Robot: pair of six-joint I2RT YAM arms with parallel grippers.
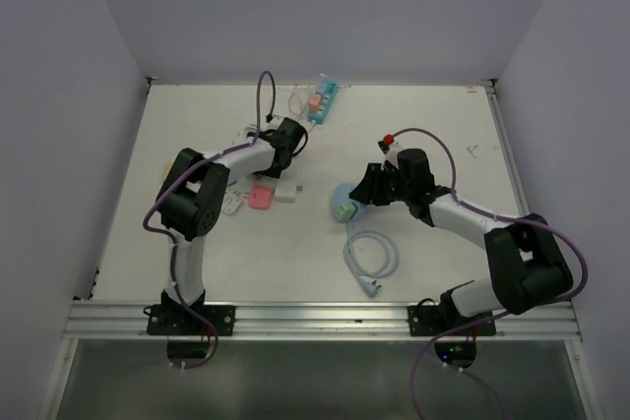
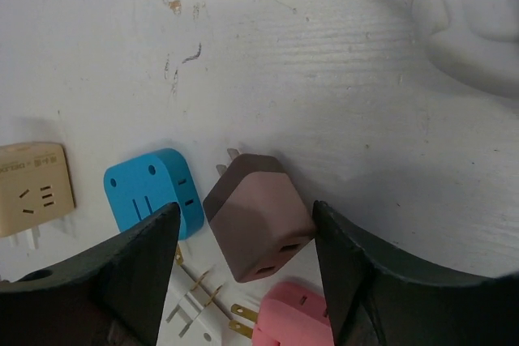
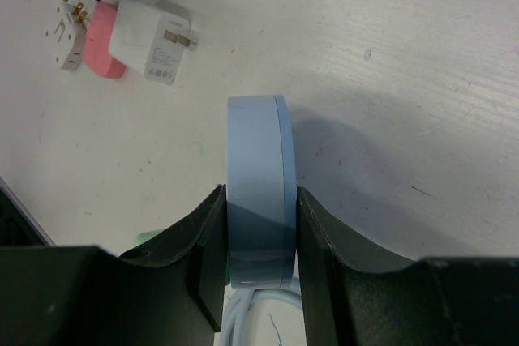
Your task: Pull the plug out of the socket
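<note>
My right gripper [image 3: 259, 192] is shut on a light blue round socket [image 3: 258, 151], held on edge against the table. In the top view the right gripper [image 1: 354, 199] is at the table's middle, with a green plug [image 1: 345, 211] on the socket's [image 1: 345, 192] near face. Only a sliver of the green plug [image 3: 146, 237] shows in the right wrist view. A pale blue cable [image 1: 370, 258] lies coiled just in front of it. My left gripper [image 2: 246, 207] is open, its fingers either side of a brown adapter [image 2: 258, 224] lying on the table. In the top view the left gripper [image 1: 268, 176] is left of centre.
Around the left gripper lie a blue adapter [image 2: 150, 192], a beige adapter [image 2: 32, 188], a pink adapter [image 2: 296, 318], a white pronged plug [image 2: 195, 305] and a thick white cable plug [image 2: 470, 22]. A teal power strip [image 1: 323, 100] lies at the back. A white charger [image 3: 154, 42] lies left of the socket.
</note>
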